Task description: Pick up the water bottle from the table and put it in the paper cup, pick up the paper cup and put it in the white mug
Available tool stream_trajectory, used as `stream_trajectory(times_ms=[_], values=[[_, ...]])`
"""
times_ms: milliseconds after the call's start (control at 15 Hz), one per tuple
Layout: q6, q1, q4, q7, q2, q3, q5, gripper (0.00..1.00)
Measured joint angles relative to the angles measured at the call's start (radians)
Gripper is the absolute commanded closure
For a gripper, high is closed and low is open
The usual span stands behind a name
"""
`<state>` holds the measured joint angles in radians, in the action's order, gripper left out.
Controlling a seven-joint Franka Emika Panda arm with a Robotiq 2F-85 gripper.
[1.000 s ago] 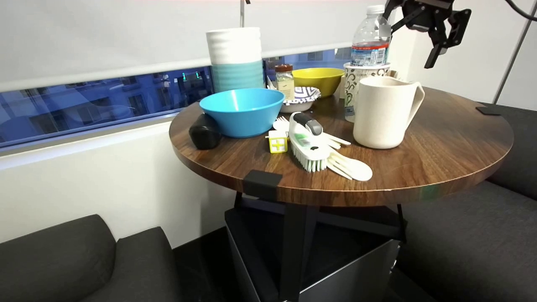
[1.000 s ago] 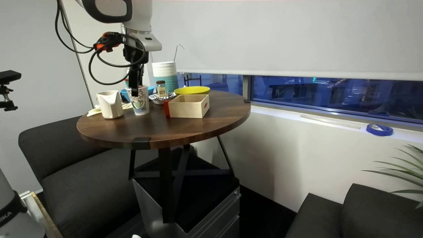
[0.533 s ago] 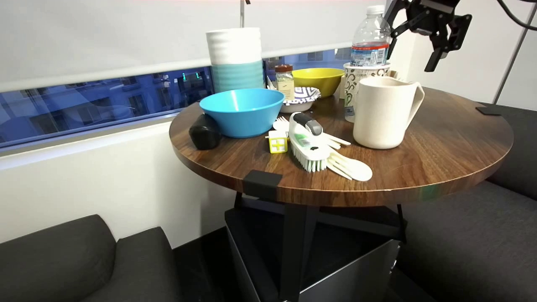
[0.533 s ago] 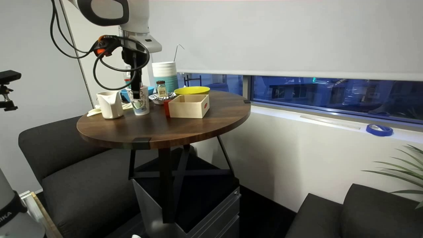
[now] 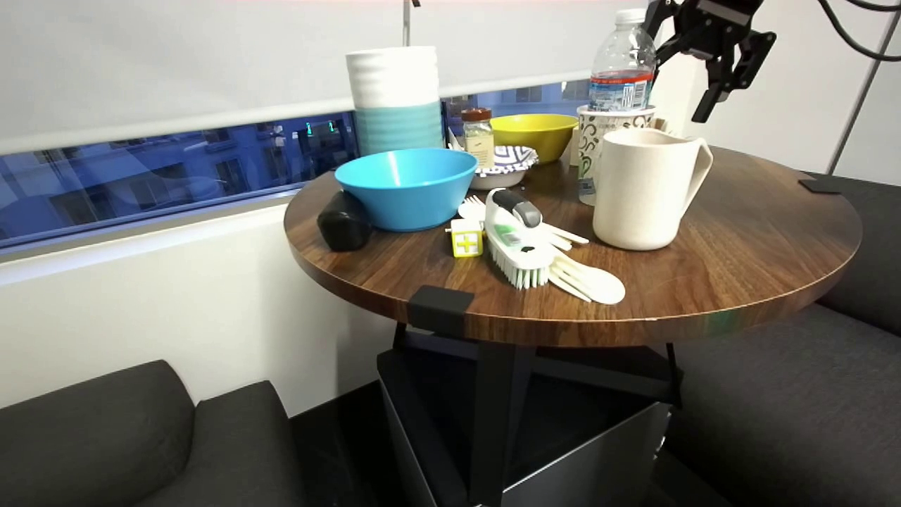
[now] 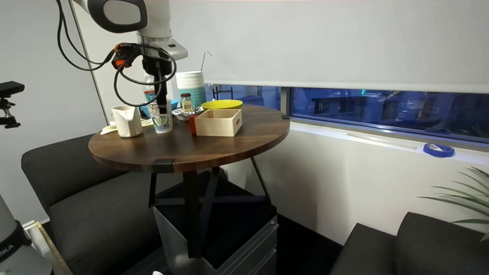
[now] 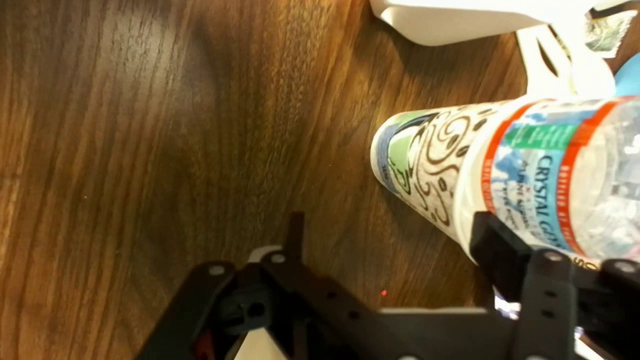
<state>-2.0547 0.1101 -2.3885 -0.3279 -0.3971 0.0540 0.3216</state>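
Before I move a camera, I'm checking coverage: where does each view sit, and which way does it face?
Wrist view: on the arm, facing down at the table, paper cup and water bottle; open end effector at bottom.
Exterior view: near and slightly above the table's edge, facing across the scrub brush toward the window; end effector, top right.
Exterior view: farther back, facing the wooden box, window beyond; arm and end effector, upper left, likely the base, lower left.
Both exterior views show the white mug, paper cup and window.
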Motion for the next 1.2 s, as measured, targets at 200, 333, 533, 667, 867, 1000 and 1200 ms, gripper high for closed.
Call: stream_trajectory(times_ms=[200, 333, 533, 667, 867, 1000, 1200], values=[[-0.007, -0.007, -0.001, 0.009, -0.002, -0.001, 0.000, 0.13], [-0.013, -0.011, -0.005, 0.015, -0.003, -0.001, 0.001, 0.11], [-0.016, -0.016, -0.012, 0.027, -0.003, -0.001, 0.004, 0.37], [-0.017, -0.020, -0.018, 0.030, -0.003, -0.001, 0.005, 0.51], [-0.017, -0.022, -0.018, 0.030, -0.003, -0.001, 0.008, 0.72], [-0.017, -0.025, -0.018, 0.030, -0.003, -0.001, 0.013, 0.86], [-0.026, -0.025, -0.018, 0.030, -0.004, -0.001, 0.031, 1.00]])
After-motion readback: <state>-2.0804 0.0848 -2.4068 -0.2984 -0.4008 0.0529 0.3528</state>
